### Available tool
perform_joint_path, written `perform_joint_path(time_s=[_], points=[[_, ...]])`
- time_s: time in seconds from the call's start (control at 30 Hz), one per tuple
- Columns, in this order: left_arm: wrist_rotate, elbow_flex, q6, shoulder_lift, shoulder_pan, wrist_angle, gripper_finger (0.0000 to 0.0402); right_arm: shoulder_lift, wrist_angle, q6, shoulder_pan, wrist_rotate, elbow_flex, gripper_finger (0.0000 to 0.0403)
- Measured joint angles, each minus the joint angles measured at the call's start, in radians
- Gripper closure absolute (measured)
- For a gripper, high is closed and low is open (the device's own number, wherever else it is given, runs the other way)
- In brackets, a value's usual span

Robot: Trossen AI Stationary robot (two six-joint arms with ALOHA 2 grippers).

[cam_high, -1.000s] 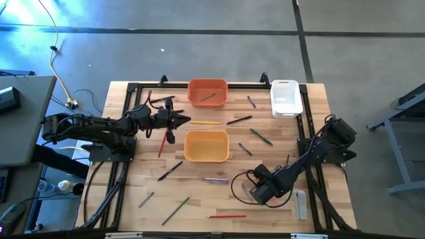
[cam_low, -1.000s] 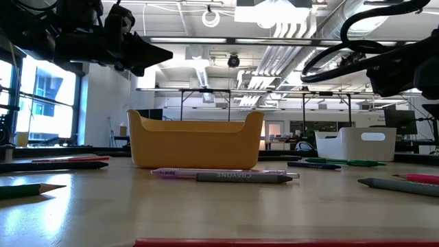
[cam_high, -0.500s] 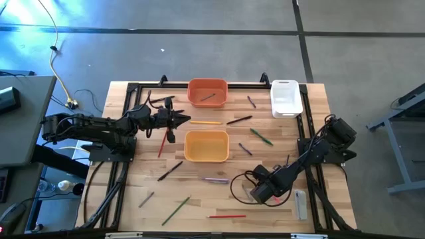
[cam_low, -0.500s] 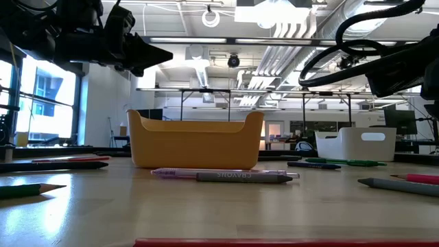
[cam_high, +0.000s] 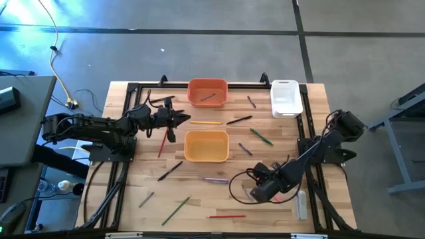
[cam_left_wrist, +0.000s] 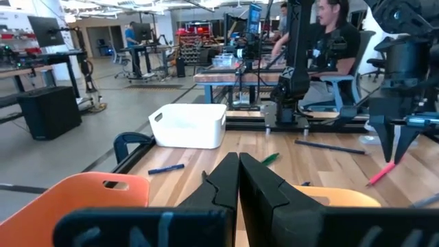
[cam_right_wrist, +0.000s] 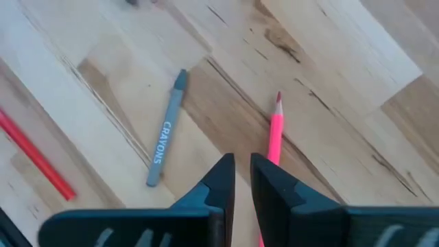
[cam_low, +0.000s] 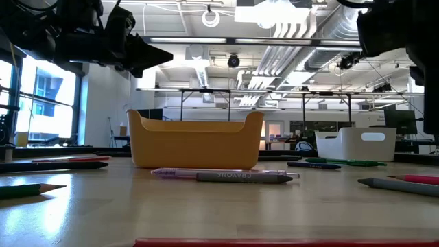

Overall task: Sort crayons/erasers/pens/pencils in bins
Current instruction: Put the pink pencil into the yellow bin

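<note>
My right gripper (cam_right_wrist: 241, 180) points steeply down over the table's near right part (cam_high: 255, 194), nearly shut with nothing in it, above a pink pencil (cam_right_wrist: 275, 130). My left gripper (cam_high: 186, 120) hangs level and shut with nothing in it, between the orange bin (cam_high: 196, 87) and the yellow-orange bin (cam_high: 206, 156). The white bin (cam_high: 285, 106) stands at the far right. A dark stick (cam_high: 208, 97) lies in the orange bin. Loose sticks lie flat on the wood: a grey crayon (cam_right_wrist: 166, 130), a red one (cam_high: 226, 216), a green one (cam_high: 176, 210), a yellow one (cam_high: 207, 122). The pink pencil lies on the wood below my right gripper's fingers, which come from above and point steeply down. The shaft runs behind one finger (cam_right_wrist: 274, 185) in the right wrist view. The sharpened end (cam_left_wrist: 379, 174) shows beyond the fingertips there.
Black frame rails (cam_high: 126, 139) run along the table's left, right and far sides. A black cable loop (cam_high: 234, 189) lies beside my right gripper. A pale flat object (cam_high: 300, 202) lies near the right edge. People (cam_left_wrist: 329, 34) sit beyond the table.
My right gripper has gone up from the table and has rolled a little. In the low view it has risen toward the picture's top. My left arm has kept still.
</note>
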Motion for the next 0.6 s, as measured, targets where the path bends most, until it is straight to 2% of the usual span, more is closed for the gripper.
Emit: perform_joint_path(time_s=[0.13,0.4,0.6], points=[[0.000,0.000,-0.017,0.000,0.000,0.000,0.0399,0.035,0.000,-0.010,0.002,-0.025,0.000,0.0349],[0.001,0.000,-0.029,0.000,0.000,-0.004,0.0399,0.117,-0.056,-0.013,-0.017,-0.074,0.000,0.0273],[0.001,0.000,-0.051,0.000,-0.001,-0.009,0.0399,0.123,-0.064,-0.030,-0.027,-0.102,0.000,0.0269]])
